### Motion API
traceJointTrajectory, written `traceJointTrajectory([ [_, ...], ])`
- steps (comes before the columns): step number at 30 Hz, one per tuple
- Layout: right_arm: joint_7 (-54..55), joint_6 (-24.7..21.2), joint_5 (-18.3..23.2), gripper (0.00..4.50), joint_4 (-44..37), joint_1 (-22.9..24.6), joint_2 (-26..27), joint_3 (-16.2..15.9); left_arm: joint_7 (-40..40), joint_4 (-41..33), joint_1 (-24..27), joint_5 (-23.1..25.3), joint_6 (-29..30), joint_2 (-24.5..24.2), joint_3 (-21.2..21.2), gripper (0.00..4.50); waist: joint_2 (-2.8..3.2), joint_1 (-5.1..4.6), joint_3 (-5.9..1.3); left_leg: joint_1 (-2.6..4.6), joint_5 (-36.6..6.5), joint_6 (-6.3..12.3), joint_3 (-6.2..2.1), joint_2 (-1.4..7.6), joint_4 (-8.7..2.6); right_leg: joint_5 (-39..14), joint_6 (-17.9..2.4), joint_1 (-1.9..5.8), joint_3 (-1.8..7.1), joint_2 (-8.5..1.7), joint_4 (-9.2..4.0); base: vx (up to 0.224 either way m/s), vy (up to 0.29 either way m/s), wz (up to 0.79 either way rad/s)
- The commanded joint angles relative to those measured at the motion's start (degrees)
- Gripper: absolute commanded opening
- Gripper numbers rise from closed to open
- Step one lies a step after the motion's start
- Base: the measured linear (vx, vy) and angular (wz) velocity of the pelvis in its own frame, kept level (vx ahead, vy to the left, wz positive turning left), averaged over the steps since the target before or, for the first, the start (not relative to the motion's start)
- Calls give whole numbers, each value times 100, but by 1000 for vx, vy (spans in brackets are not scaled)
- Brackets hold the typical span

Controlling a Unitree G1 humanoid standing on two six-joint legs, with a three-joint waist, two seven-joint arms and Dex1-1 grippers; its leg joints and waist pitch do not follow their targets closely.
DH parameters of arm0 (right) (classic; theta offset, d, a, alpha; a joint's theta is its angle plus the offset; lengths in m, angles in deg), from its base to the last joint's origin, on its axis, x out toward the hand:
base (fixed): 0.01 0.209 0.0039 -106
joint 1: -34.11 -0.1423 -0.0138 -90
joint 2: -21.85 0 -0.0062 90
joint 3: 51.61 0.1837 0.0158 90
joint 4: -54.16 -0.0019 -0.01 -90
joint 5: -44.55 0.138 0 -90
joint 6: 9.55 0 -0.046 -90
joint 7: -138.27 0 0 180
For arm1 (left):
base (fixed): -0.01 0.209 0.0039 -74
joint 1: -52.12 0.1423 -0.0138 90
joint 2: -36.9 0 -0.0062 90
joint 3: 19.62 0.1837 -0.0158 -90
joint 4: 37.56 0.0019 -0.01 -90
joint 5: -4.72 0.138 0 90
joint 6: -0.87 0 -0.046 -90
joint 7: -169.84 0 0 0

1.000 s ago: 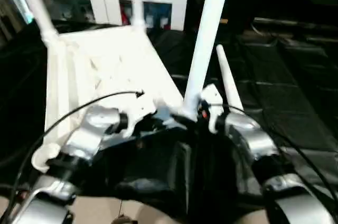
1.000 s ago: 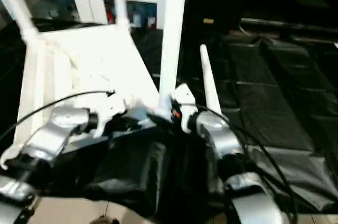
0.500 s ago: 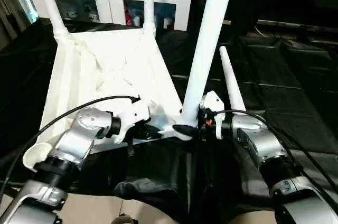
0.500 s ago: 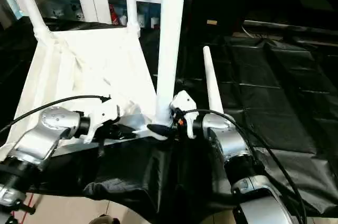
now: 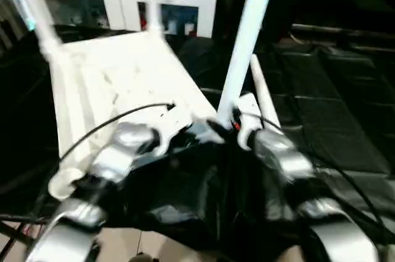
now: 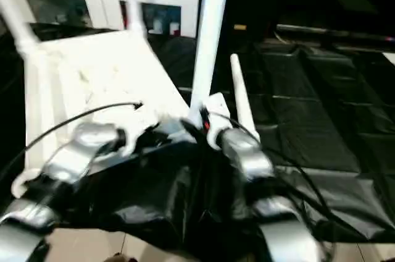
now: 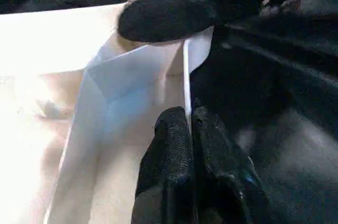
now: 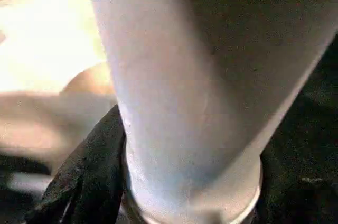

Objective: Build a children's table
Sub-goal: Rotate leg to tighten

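The jaws of the left gripper [image 7: 191, 129] are closed on the thin edge of the table top [image 5: 117, 80], with one black finger on each side of the rim. The jaws of the right gripper [image 5: 229, 127] hold the base of a white leg [image 5: 244, 39], which stands in the near right corner socket.

The table top lies upside down on a black sheet [image 5: 333, 126], with its ribbed side up. Two legs [image 5: 38, 21] already stand in the far corners, and a third is in the right gripper. A fourth leg [image 5: 262, 98] lies loose on the sheet, just beside the right gripper. I judge that the task is more than half done: this third leg perhaps needs final pressing, and the near left socket [image 5: 62, 183] is not yet filled.

Both silver forearms reach forward and bend inward, so the two grippers come near each other at the near edge.
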Motion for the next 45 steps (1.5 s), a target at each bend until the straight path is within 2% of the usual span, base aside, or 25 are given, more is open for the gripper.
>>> traceJointTrajectory([
  [1,463,79,-207,270,444,-108,319,-206,140,2,-279,-66,-183,395,61,0,32,-15,-383,102,-2087,-164,-123,224,-428,-2645,-796,178,299,-392,-524,0,0,0],
  [3,418,219,-278,270,460,-115,344,-268,93,9,-281,-78,-231,418,70,0,14,-13,-398,99,-2063,-135,-113,219,-416,-2561,-797,188,304,-397,-522,0,0,0],
  [5,10,318,-169,326,422,-89,385,-249,-89,-59,-221,-135,-355,376,108,0,17,-3,-405,71,-1935,-49,-108,231,-426,-2271,-864,217,314,-389,-487,0,0,0],
  [7,-237,279,-35,342,371,-80,383,-162,-209,-118,-176,-177,-408,307,140,0,20,-3,-410,60,-1859,-8,-104,235,-429,-2069,-933,233,319,-381,-457,0,0,0],
  [11,-784,406,-34,359,198,5,124,-288,-821,-433,108,-321,-542,-26,239,0,22,-8,-419,52,-1725,66,-91,247,-423,-1800,-1081,257,325,-392,-419,0,0,0],
  [15,-1214,547,-97,404,80,74,-192,-401,-1132,-572,286,-398,-651,-235,206,0,27,-4,-419,61,-1644,90,-80,257,-426,-1649,-1146,262,327,-374,-397,0,0,0],
  [18,-1975,587,-89,404,-299,258,-506,-545,-1464,-715,422,-493,-724,-444,197,0,26,5,-409,55,-1653,117,-77,250,-426,-1707,-1149,274,326,-372,-406,0,0,0],
  [19,-2445,660,-99,404,-524,379,-690,-641,-1634,-801,472,-561,-699,-547,209,0,-17,9,-408,55,-1665,148,-72,260,-424,-1727,-1120,275,331,-372,-408,0,0,0],
  [22,-2938,761,-101,404,-748,514,-933,-767,-1832,-897,529,-603,-675,-683,249,0,5,85,-394,84,-1687,164,-67,272,-427,-1873,-1100,246,339,-375,-418,0,0,0],
  [26,-3459,637,95,404,-988,599,-1155,-805,-2029,-985,578,-663,-635,-775,266,0,5,117,-392,96,-1750,132,-71,275,-432,-1959,-1081,245,341,-379,-428,0,0,0],
  [27,-3547,625,137,404,-1038,611,-1190,-805,-2098,-1013,594,-684,-613,-802,276,0,21,118,-392,92,-1736,123,-79,279,-437,-1925,-1102,244,341,-377,-416,0,0,0],
  [29,-3778,577,209,377,-1186,664,-1267,-812,-2284,-1092,640,-733,-562,-879,313,0,11,125,-398,89,-1710,121,-73,273,-433,-1866,-1109,248,340,-368,-412,0,0,0],
  [33,-3950,488,236,358,-1302,724,-1310,-850,-2428,-1169,675,-781,-468,-956,344,0,12,134,-401,78,-1657,130,-76,274,-435,-1804,-1145,255,336,-368,-400,0,0,0],
  [34,-4018,435,250,336,-1340,746,-1312,-867,-2441,-1174,678,-782,-465,-970,344,0,9,133,-398,80,-1678,123,-75,271,-433,-1835,-1146,251,336,-366,-404,0,0,0],
  [39,-4042,330,246,313,-1444,867,-1272,-962,-2323,-1138,668,-730,-502,-965,320,0,8,168,-405,89,-1637,97,-74,273,-431,-1849,-1110,250,339,-376,-407,0,0,0],
  [41,-3826,225,206,288,-1420,904,-1171,-942,-2104,-1049,613,-672,-555,-878,263,0,8,178,-399,87,-1671,72,-79,271,-437,-1925,-1092,247,336,-378,-413,0,0,0],
  [44,-3596,52,191,277,-1361,888,-1083,-910,-1901,-967,545,-623,-537,-790,218,0,8,181,-384,98,-1807,25,-87,272,-445,-2130,-1034,236,332,-377,-435,0,0,0],
  [45,-3193,-9,89,277,-1207,825,-982,-865,-1724,-872,472,-577,-516,-709,184,0,4,173,-375,98,-1850,-18,-91,266,-450,-2252,-989,227,333,-377,-449,0,0,0],
])
